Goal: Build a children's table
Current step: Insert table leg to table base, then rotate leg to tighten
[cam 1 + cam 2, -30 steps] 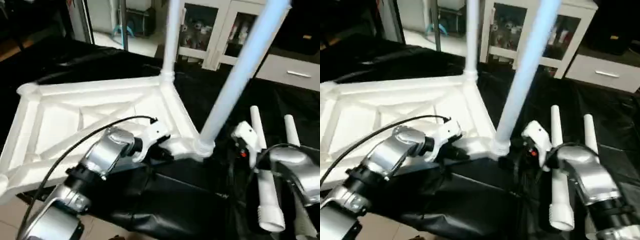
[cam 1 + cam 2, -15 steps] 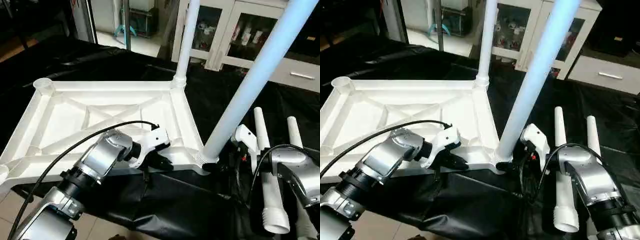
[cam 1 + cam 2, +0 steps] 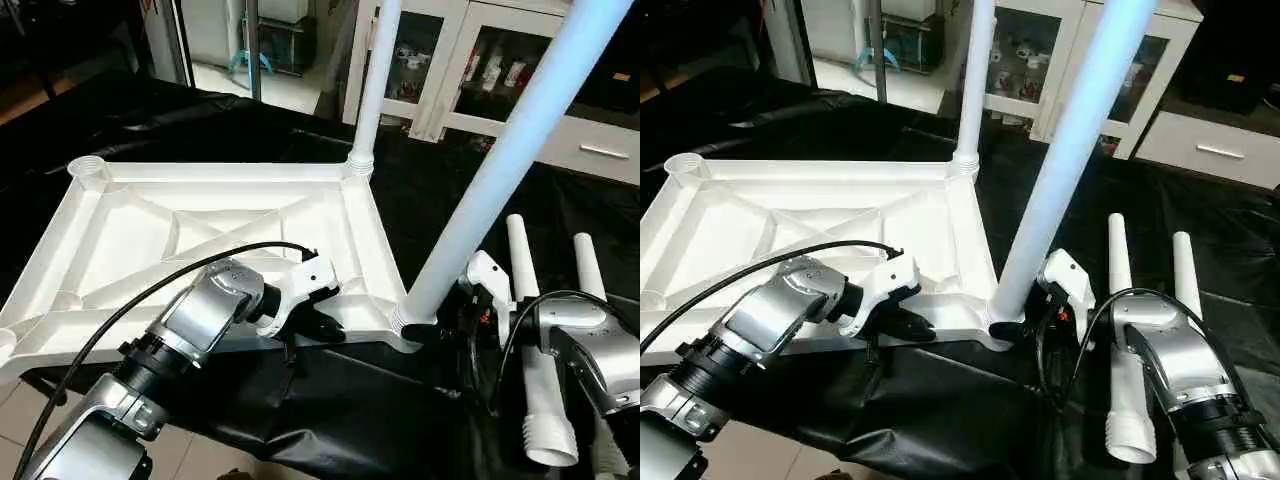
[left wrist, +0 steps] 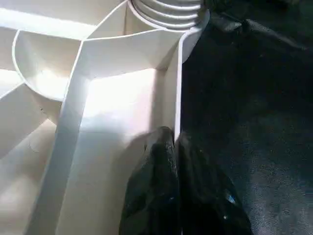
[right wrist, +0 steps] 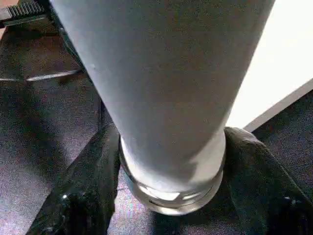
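The white table top (image 3: 200, 225) lies upside down on the black-covered work table, ribs up. Two white legs stand in its right-hand sockets, one at the far corner (image 3: 375, 80) and one at the near corner (image 3: 500, 170). My left gripper (image 3: 325, 330) is shut on the top's near rim; in the left wrist view its fingers (image 4: 161, 161) pinch the thin rim wall. My right gripper (image 3: 420, 330) reaches in from the right to the near leg's base. In the right wrist view its fingers (image 5: 88, 186) press both sides of the ribbed collar (image 5: 171, 191).
Two loose white legs (image 3: 530, 330) (image 3: 585, 265) lie side by side on the black cover beside my right forearm. The far left corner socket (image 3: 85, 167) stands empty. White cabinets (image 3: 470, 70) are behind the table. Floor shows past the near edge at the lower left.
The camera tilted during the last second. My right gripper's fingers have drawn in around the near leg's base. The left gripper keeps its hold on the rim.
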Robot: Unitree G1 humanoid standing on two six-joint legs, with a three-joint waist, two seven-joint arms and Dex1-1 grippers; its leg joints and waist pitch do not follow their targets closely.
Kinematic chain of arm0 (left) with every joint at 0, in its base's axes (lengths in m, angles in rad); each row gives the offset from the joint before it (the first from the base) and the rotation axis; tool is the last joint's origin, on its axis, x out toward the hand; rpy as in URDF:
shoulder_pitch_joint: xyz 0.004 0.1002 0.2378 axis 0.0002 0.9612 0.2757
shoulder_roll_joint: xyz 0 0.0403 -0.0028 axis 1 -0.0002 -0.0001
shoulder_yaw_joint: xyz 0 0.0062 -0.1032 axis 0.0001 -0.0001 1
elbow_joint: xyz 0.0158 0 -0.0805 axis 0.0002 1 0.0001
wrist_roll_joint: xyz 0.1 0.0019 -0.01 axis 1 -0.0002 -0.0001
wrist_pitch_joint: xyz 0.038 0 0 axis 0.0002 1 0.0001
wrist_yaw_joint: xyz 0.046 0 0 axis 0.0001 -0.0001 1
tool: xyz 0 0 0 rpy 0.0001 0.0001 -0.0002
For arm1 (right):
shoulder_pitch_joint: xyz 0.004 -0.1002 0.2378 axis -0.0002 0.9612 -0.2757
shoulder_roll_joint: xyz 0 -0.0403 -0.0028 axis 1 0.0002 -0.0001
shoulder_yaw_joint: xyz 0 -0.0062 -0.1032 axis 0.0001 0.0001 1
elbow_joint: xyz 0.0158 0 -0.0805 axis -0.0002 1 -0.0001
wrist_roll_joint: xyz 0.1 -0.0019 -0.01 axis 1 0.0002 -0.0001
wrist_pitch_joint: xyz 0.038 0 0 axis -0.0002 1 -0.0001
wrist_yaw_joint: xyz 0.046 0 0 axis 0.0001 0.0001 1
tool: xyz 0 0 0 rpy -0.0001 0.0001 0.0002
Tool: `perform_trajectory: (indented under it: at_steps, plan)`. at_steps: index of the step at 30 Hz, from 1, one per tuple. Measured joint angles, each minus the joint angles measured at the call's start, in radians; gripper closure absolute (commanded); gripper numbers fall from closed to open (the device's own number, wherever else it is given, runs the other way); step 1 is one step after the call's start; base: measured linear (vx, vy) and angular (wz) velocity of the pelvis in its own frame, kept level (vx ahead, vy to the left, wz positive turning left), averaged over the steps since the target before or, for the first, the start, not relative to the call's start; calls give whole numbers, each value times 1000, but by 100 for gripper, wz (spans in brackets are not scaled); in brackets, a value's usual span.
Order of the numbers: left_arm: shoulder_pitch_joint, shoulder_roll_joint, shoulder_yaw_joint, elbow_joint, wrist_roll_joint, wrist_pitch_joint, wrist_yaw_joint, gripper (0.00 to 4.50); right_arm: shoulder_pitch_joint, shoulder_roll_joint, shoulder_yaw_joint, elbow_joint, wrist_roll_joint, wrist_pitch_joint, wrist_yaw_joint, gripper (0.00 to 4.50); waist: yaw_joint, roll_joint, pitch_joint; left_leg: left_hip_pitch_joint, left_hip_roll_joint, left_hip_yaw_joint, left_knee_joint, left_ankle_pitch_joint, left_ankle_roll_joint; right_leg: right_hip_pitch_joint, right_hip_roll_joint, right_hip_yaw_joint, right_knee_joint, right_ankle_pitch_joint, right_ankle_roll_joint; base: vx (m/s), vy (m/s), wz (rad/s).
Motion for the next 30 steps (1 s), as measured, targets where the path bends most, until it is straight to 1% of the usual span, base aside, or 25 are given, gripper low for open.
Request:
perform_trajectory:
  at_steps: [7, 9, 11, 12, 13, 14, 18, 23, 24, 25, 28, 30]
  plan:
    - [0, 0, 1, -1, 0, 5, 1, 450, 0, 6, -3, 5, -1, 0, 0, 178, -1, -1, -1, 0, 0, 0, 0, 0, 0, 0, 0, 0, 0, 0, 0, 0, 0, 0]
    - [3, -6, 13, 8, 2, 8, 26, 450, -5, 50, -24, 37, -4, -1, -42, 178, -4, -3, -2, -1, 0, 0, 0, 0, 0, 2, 0, 0, 1, 0, 0, 0, 0, 0]
    - [3, -17, 33, 26, 5, 11, 65, 450, -12, 111, -52, 74, -5, -4, -126, 178, -15, -5, -3, 1, 1, 0, 1, 0, -1, 3, 1, 0, 1, 1, -1, 0, 0, 0]
    - [1, -34, 46, 41, 9, 12, 95, 450, -21, 150, -70, 100, -4, -4, -176, 178, -20, -5, -3, 3, 1, 0, 2, -1, -4, 4, 1, 0, 2, 1, -2, 0, 0, 0]
    - [-3, -65, 66, 72, 22, 13, 146, 450, -39, 204, -103, 142, -3, -3, -260, 178, -30, -7, -4, 4, 1, 0, 2, -1, -6, 5, 1, 0, 2, 2, -2, 0, 0, 0]
    - [-13, -80, 73, 88, 25, 15, 176, 450, -47, 234, -119, 158, -3, -4, -316, 178, -32, -7, -4, 5, 1, 0, 2, -1, -7, 5, 1, 0, 1, 3, -4, 0, 0, 0]
    - [-34, -133, 96, 145, 34, 14, 272, 450, -66, 329, -156, 202, -11, -34, -502, 178, -35, -9, -5, 8, 1, 0, 2, 0, -8, 7, 2, 0, 1, 2, 1, 0, 0, 0]
    - [-69, -200, 129, 218, 48, 4, 398, 450, -101, 474, -198, 268, -61, -127, -782, 179, -37, -8, -5, 8, 2, 0, 1, 0, -9, 5, 2, 0, 1, 3, 1, 0, 0, 0]
    - [-75, -211, 131, 228, 51, 1, 417, 450, -112, 493, -203, 281, -65, -140, -822, 179, -36, -8, -4, 8, 2, 0, 1, 0, -9, 5, 2, 0, 1, 4, 0, 0, 0, 0]
    - [-85, -226, 136, 251, 55, -12, 445, 450, -135, 528, -207, 314, -84, -168, -897, 179, -37, -6, -4, 8, 2, 0, 1, 0, -9, 5, 2, 0, 0, 5, -3, 0, 0, 0]
    - [-104, -247, 149, 291, 65, -33, 490, 450, -188, 598, -212, 393, -128, -231, -1076, 179, -38, -4, -4, 8, 1, 0, -3, 0, -10, 4, 2, 0, 0, 5, -3, 0, 0, 0]
    - [-111, -250, 151, 301, 65, -38, 502, 450, -208, 619, -212, 422, -142, -250, -1135, 180, -37, -4, -4, 8, 1, 0, -4, 0, -10, 4, 2, 0, 0, 5, -2, 0, 0, 0]
